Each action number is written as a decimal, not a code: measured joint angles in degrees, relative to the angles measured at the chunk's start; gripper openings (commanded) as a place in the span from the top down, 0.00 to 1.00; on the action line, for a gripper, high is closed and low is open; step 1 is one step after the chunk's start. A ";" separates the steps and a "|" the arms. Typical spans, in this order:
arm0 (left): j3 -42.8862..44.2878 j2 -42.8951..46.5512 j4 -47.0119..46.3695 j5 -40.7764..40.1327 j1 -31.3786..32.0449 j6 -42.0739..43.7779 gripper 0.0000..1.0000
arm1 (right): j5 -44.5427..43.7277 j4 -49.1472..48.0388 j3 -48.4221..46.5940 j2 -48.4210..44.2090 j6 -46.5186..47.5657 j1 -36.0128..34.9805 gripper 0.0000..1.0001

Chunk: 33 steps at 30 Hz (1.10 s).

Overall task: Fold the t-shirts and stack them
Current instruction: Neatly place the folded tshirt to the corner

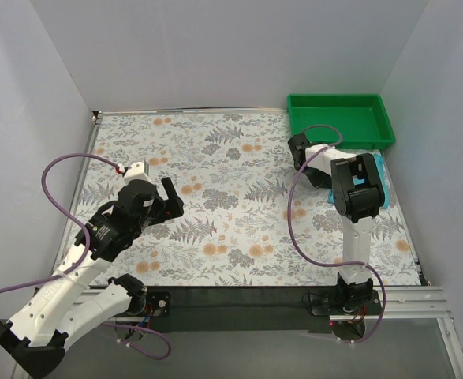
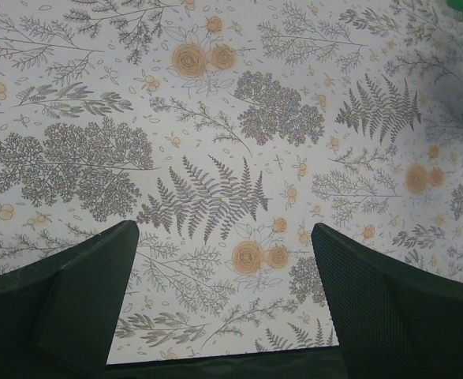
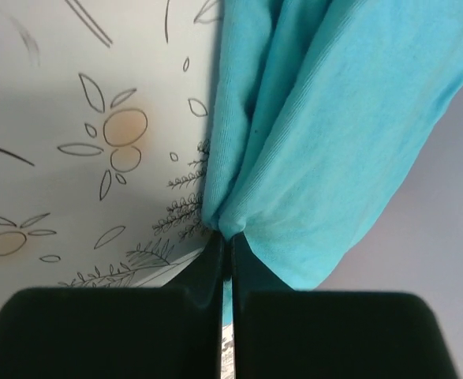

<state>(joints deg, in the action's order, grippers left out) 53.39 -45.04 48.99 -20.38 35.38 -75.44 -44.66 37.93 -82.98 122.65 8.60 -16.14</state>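
Observation:
The turquoise t-shirt [image 1: 379, 180] lies folded flat at the table's right edge, just in front of the green tray, mostly hidden under my right arm in the top view. In the right wrist view the shirt [image 3: 310, 134] hangs in folds from my right gripper [image 3: 231, 241], which is shut on a pinch of the cloth. My left gripper [image 1: 170, 197] is open and empty over the left middle of the flowered table; its two dark fingers [image 2: 65, 304] stand wide apart above bare cloth.
A green plastic tray [image 1: 340, 118] stands at the back right corner. White walls close in the table on the left, back and right. The flowered tablecloth [image 1: 231, 181] spreads between the arms.

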 measured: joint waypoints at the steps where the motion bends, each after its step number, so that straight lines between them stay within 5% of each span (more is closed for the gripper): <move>1: 0.00 0.02 0.07 0.04 0.00 -0.20 0.16 | 0.02 -0.31 -0.44 0.24 0.31 0.00 0.96; 12: 0.24 3.26 1.64 -0.35 0.00 -2.86 0.14 | 3.39 -1.38 6.91 -9.25 -2.45 -1.18 0.46; 19: 4.15 5.62 2.23 -4.02 0.00 -3.23 0.11 | 9.44 2.43 10.69 -34.12 -8.22 -2.62 0.14; 21: 5.11 6.75 2.21 -5.81 0.00 -2.99 0.03 | 10.58 2.75 10.67 -43.63 -10.10 -2.56 0.03; 33: 5.79 20.96 -2.93 -16.52 0.00 1.29 0.02 | 14.19 3.87 15.19 -89.33 -16.31 -2.25 0.02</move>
<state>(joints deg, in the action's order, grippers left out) 59.18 -24.08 46.06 -36.91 35.38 -74.15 -30.48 41.80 -67.79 33.32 -7.70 -18.39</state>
